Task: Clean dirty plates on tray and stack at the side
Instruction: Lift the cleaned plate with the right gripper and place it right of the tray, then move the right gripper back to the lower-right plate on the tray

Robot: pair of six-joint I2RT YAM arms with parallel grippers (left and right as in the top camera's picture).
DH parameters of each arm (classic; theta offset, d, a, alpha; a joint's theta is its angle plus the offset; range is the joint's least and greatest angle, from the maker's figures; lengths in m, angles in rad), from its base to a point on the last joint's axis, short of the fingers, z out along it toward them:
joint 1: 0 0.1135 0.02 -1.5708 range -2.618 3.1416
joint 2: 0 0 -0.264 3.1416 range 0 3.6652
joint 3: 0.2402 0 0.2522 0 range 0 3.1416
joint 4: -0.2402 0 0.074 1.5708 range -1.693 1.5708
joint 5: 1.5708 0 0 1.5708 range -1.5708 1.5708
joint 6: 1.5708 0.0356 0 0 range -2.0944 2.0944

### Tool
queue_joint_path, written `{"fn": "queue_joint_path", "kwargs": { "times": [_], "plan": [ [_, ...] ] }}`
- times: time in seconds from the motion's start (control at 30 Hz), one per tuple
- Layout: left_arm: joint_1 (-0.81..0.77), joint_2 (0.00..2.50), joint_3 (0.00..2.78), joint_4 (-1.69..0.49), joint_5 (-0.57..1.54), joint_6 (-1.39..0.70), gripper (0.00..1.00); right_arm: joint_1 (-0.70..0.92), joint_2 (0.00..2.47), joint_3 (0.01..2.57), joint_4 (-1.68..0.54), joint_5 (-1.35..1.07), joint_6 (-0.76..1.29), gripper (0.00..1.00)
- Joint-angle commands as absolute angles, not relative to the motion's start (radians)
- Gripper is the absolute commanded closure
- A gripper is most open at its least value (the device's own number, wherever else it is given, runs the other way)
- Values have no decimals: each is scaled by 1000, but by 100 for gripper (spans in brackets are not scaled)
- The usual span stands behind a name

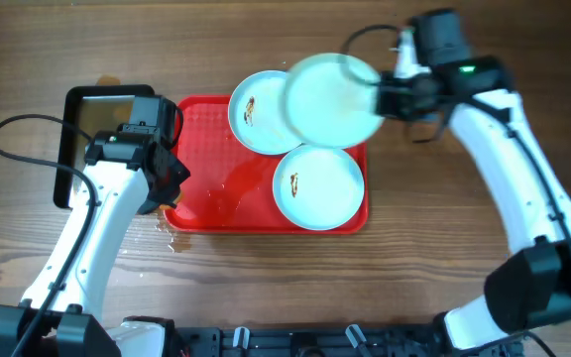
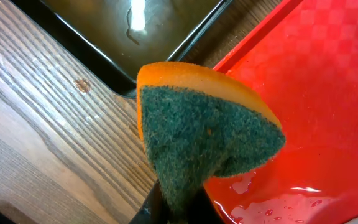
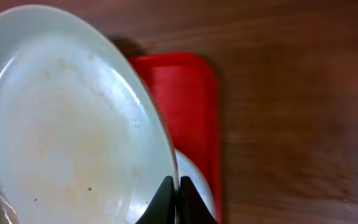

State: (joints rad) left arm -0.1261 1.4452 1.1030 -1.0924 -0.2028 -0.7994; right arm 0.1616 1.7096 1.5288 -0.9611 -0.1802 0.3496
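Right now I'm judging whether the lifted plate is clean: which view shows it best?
Right wrist: the lifted plate fills the left half of the frame, faint brownish film and specks visible. Overhead shows its whole outline, blurred, over the tray. Left wrist misses it, showing the sponge instead.

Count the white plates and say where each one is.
3. One plate is held by its rim in the right gripper, above the tray's far right corner. Two lie on the tray: a far plate, a near-right plate. None seems hidden.
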Motion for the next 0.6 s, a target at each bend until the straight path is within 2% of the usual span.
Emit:
{"fn": "queue_joint_path", "kwargs": {
  "times": [0.0,0.1,0.2,0.23,0.27,0.33,0.37,0.43,0.5,0.57],
  "plan": [
    [-126,1436,1100,-1091,-198,-816,96,-8,1705,1370,-876,-256,317,96],
    [-126,1436,1100,-1090,-198,-816,96,-164,1705,1192,-714,-256,357,96],
    [-126,1436,1100,-1085,-198,-816,96,-250,1705,1119,-647,-256,429,96],
    [-126,1436,1100,-1085,-198,-816,96,-263,1705,1117,-641,-255,428,92],
    [-126,1436,1100,-1085,-198,-816,96,-270,1705,1117,-636,-256,426,78],
    [-126,1436,1100,-1084,-198,-816,96,-272,1705,1117,-636,-266,429,14],
    [-126,1436,1100,-1083,-198,-816,96,-271,1705,1117,-637,-318,421,4],
    [-126,1436,1100,-1081,-198,-816,96,-271,1705,1117,-635,-523,335,2],
    [-126,1436,1100,-1076,-198,-817,96,-240,1705,1117,-645,-789,159,2],
    [-126,1436,1100,-1068,-177,-817,96,-143,1705,1117,-693,-760,88,2]
  ]
}}
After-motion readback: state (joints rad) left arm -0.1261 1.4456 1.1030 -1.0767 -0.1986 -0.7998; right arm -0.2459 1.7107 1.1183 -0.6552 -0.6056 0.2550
